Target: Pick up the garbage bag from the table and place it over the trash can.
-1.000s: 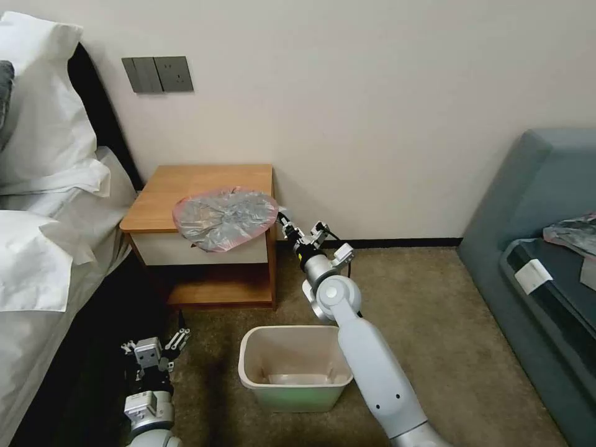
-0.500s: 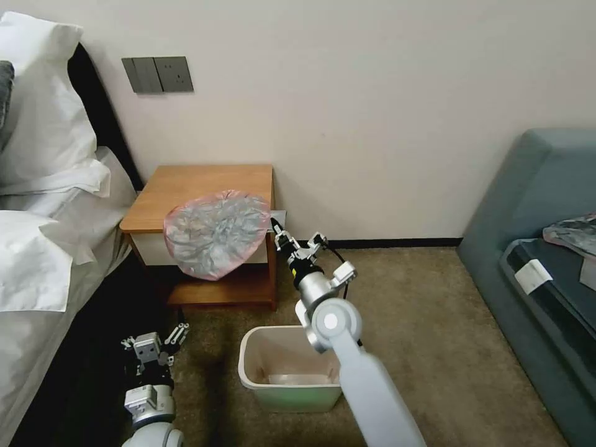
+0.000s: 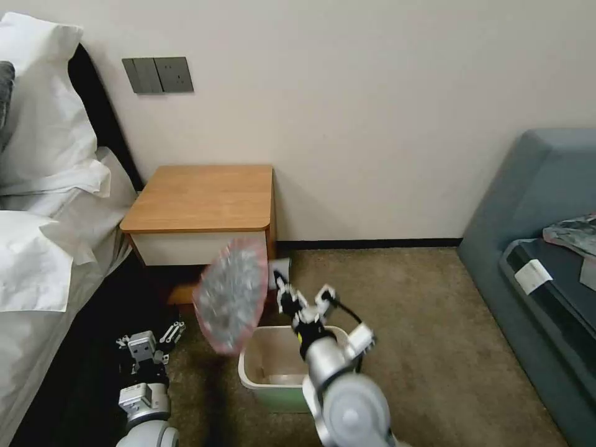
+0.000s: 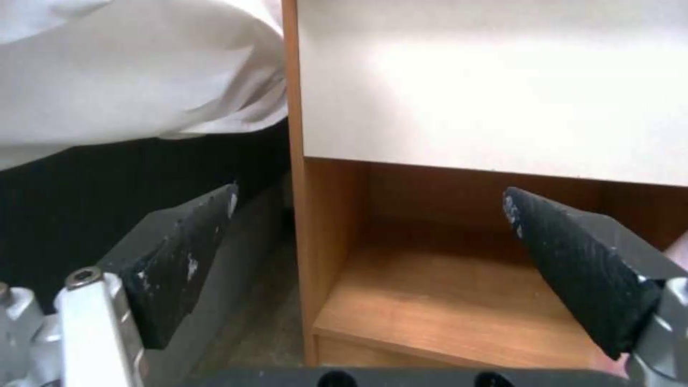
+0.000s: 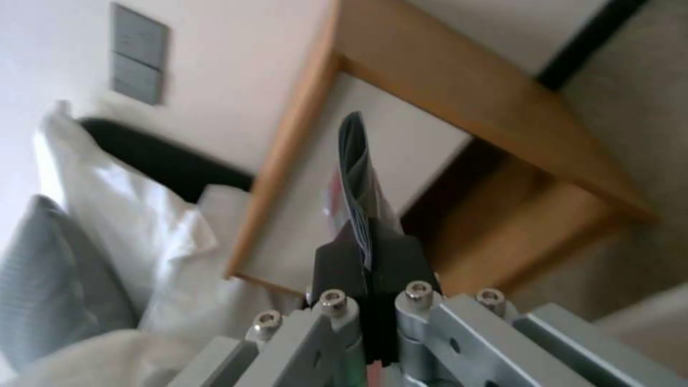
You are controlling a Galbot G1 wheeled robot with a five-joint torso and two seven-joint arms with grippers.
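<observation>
- Nearest you, low at the left of the head view, your left gripper point(image 3: 149, 340) hangs well above the carpet beside the dark bed base. Its wrist view shows the two black ridged fingers point(image 4: 179, 258) spread wide with nothing between them, pointed at the table's low shelf.
- Your right arm rises from the bottom centre of the head view, and its right gripper point(image 3: 280, 295) sits above the far rim of the small cream-beige plastic trash can with a pale green base point(image 3: 264, 379). The can stands open on the brown carpet point(image 3: 422, 323).
- In the right wrist view you see the jaws pinched tight on a folded edge of the thin wrinkly translucent grey plastic garbage bag with a pink rim point(image 5: 358, 177).
- In the head view the garbage bag point(image 3: 231, 297) hangs in the air, just left of the right gripper. Its lower tip is level with the can's left rim, and you cannot tell whether it touches. The film looks blurred.
- Behind the bag stands the small orange-brown wooden table with rounded top corners and a white drawer front point(image 3: 202, 198).
- To the table's left you have the bed with white pillows point(image 3: 43, 136).
- Farthest back, grey wall switches point(image 3: 158, 74) sit on the cream wall, and a blue-grey sofa point(image 3: 546, 205) stands at the right.
</observation>
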